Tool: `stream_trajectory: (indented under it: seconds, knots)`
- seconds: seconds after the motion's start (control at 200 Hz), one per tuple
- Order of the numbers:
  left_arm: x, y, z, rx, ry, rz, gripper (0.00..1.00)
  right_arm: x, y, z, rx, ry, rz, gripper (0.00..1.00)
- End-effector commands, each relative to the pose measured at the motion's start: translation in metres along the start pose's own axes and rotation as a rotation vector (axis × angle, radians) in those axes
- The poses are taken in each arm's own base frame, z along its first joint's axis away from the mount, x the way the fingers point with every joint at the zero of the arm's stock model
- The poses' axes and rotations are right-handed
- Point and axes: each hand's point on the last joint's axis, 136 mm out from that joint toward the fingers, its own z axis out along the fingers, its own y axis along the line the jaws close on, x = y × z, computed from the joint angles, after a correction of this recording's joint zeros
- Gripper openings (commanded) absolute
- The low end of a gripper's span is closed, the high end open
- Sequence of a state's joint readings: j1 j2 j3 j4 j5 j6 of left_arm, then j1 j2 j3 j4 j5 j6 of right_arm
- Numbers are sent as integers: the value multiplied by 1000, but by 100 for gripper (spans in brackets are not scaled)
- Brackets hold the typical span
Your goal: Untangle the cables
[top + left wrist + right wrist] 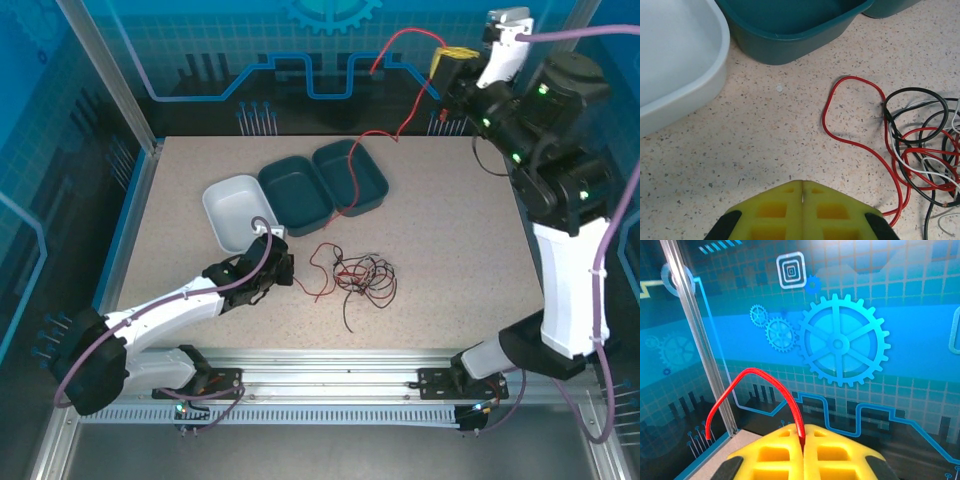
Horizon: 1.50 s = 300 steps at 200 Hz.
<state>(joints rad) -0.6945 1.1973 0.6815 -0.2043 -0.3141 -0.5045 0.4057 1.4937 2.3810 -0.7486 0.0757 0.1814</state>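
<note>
1. Aluminium rail [330, 365], near edge of the bench [450, 230]: carries both arm bases.

2. Left arm [160, 315]: white, lying low across the bench's near-left area and reaching toward the centre.

3. Left end effector [283, 264]: just above the bench surface, between the white tray and the cable tangle. In the left wrist view its yellow pads [775, 210] are pressed flat together, with nothing seen between them.

4. White tray [235, 200]: left-most of 3 trays in a row at mid-bench.

5. Middle teal tray [295, 190]: touching the white tray on 1 side and the right teal tray on the other.

6. Right teal tray [372, 180]: the red cable crosses its rim and interior.

7. Cable tangle [360, 272]: red, black and whitish-grey wires knotted loosely, lying on the bench just right of the left end effector and near the trays. 1 red loop strays out to its left.

8. Red cable [398, 35]: lifted off the bench, running from the right teal tray up to the far-right corner. Whether its lower end joins the tangle cannot be told.

9. Right arm [570, 270]: raised high at the far right.

10. Right end effector [447, 62]: pads clamped on the red cable, whose free end arcs up and over to the left in front of the blue back panel [840, 345].
</note>
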Motion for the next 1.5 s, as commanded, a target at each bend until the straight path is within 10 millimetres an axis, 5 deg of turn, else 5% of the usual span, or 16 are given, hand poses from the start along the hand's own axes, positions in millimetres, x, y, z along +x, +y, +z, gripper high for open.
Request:
stream_trajectory:
  seconds: [0.0, 0.39, 0.75, 0.941, 1.221, 1.496]
  knots:
    - [-7, -9, -6, 63, -25, -38, 5, 17, -9, 38, 50, 18, -46, 0]
    - [-6, -14, -9, 100, -23, -53, 4, 57, -47, 152, 121, 15, -70, 0]
    - [-7, -21, -7, 123, -11, -54, 1, 137, -92, 226, 182, 116, -68, 0]
    - [-6, -22, -4, 124, -5, -53, 1, 175, -108, 239, 215, 202, -82, 0]
    - [-2, -21, -1, 120, 5, -60, 0, 210, -133, 231, 294, 309, -117, 0]
    - [-1, -19, -2, 114, 8, -58, 0, 214, -176, 203, 463, 362, -148, 0]
